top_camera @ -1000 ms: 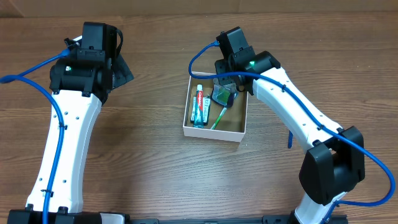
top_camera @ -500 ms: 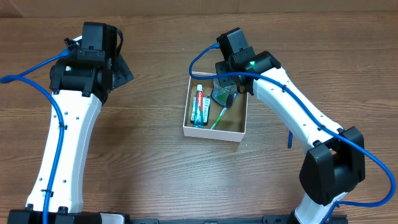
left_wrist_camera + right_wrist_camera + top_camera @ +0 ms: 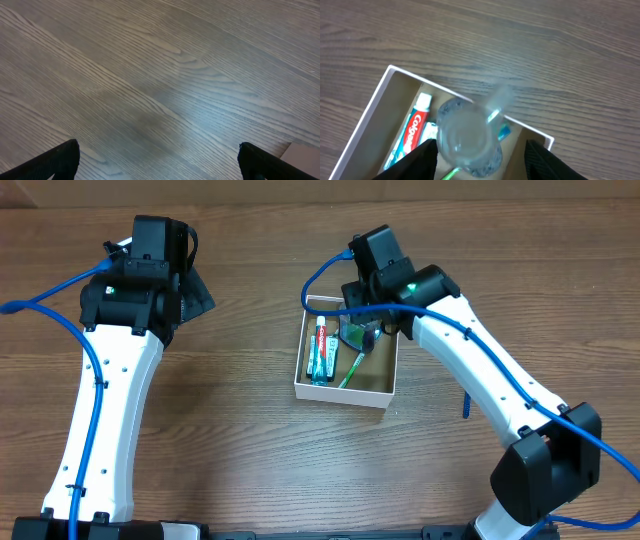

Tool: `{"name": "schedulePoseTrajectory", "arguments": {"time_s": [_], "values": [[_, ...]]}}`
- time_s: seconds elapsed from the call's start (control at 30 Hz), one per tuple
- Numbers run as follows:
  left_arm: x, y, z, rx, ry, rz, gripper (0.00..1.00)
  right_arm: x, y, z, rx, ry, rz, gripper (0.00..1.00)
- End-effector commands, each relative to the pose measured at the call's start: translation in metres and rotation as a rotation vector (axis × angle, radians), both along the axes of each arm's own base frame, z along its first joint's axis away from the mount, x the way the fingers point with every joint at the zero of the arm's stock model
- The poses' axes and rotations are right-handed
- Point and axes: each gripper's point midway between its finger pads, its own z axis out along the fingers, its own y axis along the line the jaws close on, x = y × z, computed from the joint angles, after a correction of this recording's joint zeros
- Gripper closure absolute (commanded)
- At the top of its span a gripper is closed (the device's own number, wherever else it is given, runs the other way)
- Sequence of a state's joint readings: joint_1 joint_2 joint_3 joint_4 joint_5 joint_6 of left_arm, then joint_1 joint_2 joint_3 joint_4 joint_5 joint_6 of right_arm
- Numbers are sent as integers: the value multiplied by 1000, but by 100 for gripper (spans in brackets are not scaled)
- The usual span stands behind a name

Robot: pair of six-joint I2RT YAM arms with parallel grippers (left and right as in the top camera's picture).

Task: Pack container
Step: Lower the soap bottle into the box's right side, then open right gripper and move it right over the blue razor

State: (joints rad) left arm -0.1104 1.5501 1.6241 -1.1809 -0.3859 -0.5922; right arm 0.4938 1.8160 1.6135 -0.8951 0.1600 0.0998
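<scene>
The container [image 3: 340, 393], a shallow white-walled cardboard box with a brown inside, sits at the table's middle and also shows in the right wrist view [image 3: 370, 115]. In it lie a red and white toothpaste tube [image 3: 320, 345] [image 3: 415, 127] and a green toothbrush [image 3: 350, 370] [image 3: 451, 173]. A small clear bottle with green liquid [image 3: 355, 332] [image 3: 467, 135] is in the box's far part, blurred, seen end-on. My right gripper [image 3: 372, 330] [image 3: 477, 160] is open just above it, with a gap on the right finger's side. My left gripper [image 3: 195, 295] [image 3: 160, 160] is open and empty over bare table.
The wooden table [image 3: 250, 440] spreads on all sides of the box. Blue cables [image 3: 320, 270] loop off both arms. A pale tan corner [image 3: 305, 155] shows at the lower right of the left wrist view.
The right arm has shifted slightly, its gripper rising a little over the box's far part. The bottle stays in the box. The left arm has not moved.
</scene>
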Motion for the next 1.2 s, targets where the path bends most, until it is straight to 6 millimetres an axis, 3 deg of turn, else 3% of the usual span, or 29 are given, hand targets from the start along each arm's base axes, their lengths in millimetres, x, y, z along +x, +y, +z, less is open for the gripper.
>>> {"name": "schedulePoseTrajectory", "arguments": {"time_s": [0.0,0.37,0.5,0.63,0.8,0.93,1.07,1.17], "values": [[1,0,5,9,-10,-17,0,-5,4,26,26,-51,10,43],[1,0,5,9,-10,-17,0,-23,-3,70,70,-120,-2,42],[1,0,5,9,-10,-17,0,-36,-39,99,67,-173,-183,42],[1,0,5,9,-10,-17,0,-62,-80,117,78,-158,-327,39],[1,0,5,9,-10,-17,0,-105,-135,108,46,-22,-511,37],[1,0,5,9,-10,-17,0,-122,-166,97,20,62,-644,36],[1,0,5,9,-10,-17,0,-127,-177,85,33,112,-695,35],[1,0,5,9,-10,-17,0,-129,-183,64,19,153,-720,34]]}}
